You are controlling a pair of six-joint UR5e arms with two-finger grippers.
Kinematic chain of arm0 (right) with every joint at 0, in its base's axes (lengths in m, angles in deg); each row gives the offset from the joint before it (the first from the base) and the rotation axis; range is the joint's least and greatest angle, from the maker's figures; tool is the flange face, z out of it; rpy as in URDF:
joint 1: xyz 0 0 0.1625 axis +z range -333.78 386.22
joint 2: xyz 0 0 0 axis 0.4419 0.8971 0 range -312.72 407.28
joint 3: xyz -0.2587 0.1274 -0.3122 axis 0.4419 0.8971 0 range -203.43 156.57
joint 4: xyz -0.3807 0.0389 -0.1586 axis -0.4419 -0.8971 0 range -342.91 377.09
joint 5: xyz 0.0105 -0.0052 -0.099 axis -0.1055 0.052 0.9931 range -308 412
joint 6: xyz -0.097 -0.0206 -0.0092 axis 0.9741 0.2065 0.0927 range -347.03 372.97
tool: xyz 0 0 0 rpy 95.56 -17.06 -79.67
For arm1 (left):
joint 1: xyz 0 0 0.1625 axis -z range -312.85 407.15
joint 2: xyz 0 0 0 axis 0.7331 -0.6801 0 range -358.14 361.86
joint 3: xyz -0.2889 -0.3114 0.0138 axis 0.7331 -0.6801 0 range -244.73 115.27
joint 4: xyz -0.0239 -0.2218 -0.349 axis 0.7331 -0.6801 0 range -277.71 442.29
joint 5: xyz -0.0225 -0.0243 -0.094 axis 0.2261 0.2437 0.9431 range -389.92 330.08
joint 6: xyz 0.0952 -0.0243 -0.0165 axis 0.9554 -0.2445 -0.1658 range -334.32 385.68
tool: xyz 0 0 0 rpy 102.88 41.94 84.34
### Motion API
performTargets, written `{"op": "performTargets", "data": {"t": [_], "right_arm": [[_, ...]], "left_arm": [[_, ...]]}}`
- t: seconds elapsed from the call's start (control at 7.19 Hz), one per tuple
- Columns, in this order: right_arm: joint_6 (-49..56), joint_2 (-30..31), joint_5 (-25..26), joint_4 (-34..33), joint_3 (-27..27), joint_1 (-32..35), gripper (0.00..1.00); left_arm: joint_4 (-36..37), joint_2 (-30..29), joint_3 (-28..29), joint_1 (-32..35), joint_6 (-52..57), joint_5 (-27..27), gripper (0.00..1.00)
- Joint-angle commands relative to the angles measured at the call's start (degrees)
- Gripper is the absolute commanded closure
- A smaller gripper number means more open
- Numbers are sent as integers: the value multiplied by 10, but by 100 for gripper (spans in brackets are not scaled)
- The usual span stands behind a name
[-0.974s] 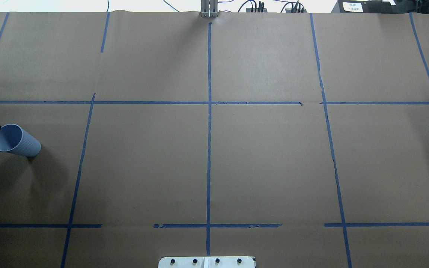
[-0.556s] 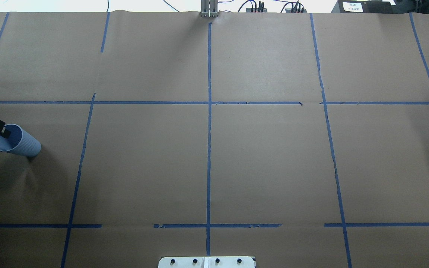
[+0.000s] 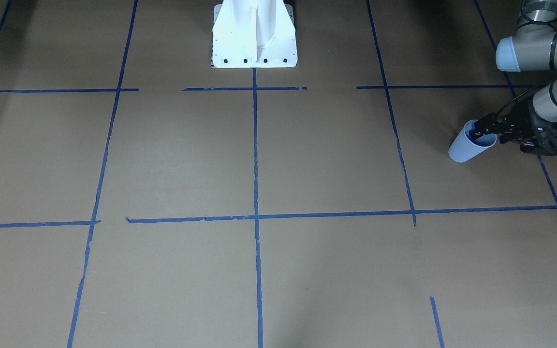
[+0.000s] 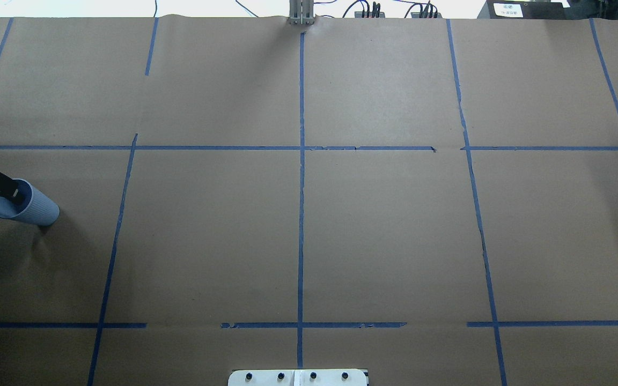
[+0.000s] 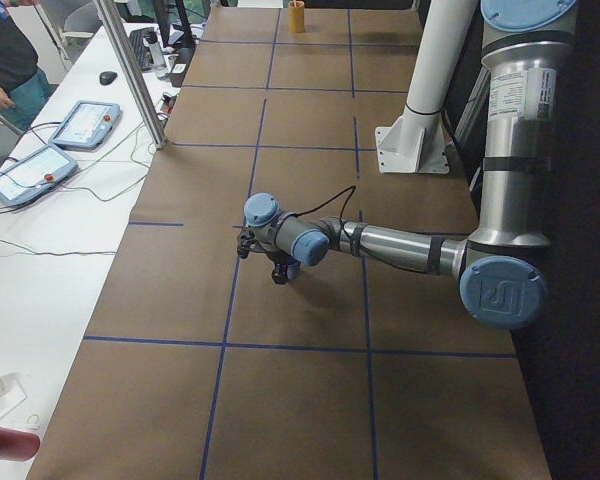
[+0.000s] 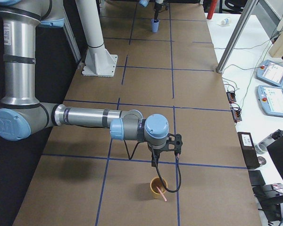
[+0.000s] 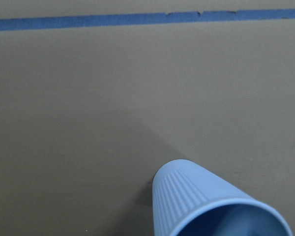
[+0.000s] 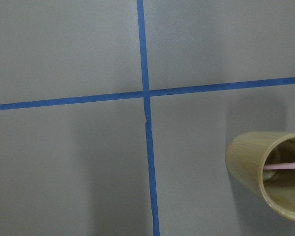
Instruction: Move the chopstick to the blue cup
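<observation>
Since a second ago the left gripper (image 4: 14, 190) has come down to the mouth of the blue cup (image 4: 38, 209), and its dark tip now covers part of the opening. The cup has not moved; it stands on the brown paper table (image 4: 384, 225) at the robot's left end. In the front-facing view the black fingers reach across the rim of the cup. I cannot tell how wide they are, or whether they hold anything.

The chopstick (image 8: 284, 166) is far from there. Its pink end leans in a tan wooden cup (image 8: 255, 162) at the robot's right end of the table, beside a crossing of blue tape lines (image 8: 146, 93). The right gripper (image 6: 154, 162) hangs just above this cup, and I cannot tell its opening either.
</observation>
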Motion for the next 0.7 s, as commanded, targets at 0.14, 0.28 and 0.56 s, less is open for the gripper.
{"op": "performTargets", "data": {"t": [0.14,0.28,0.56], "right_arm": [[0,0,0,0,0,0,0],[-1,0,0,0,-1,0,0],[-1,0,0,-1,-5,0,0]], "left_arm": [[1,-1,0,-3,0,-11,95],[3,-7,-6,-2,-4,-12,97],[10,-10,-29,7,-6,-8,99]]}}
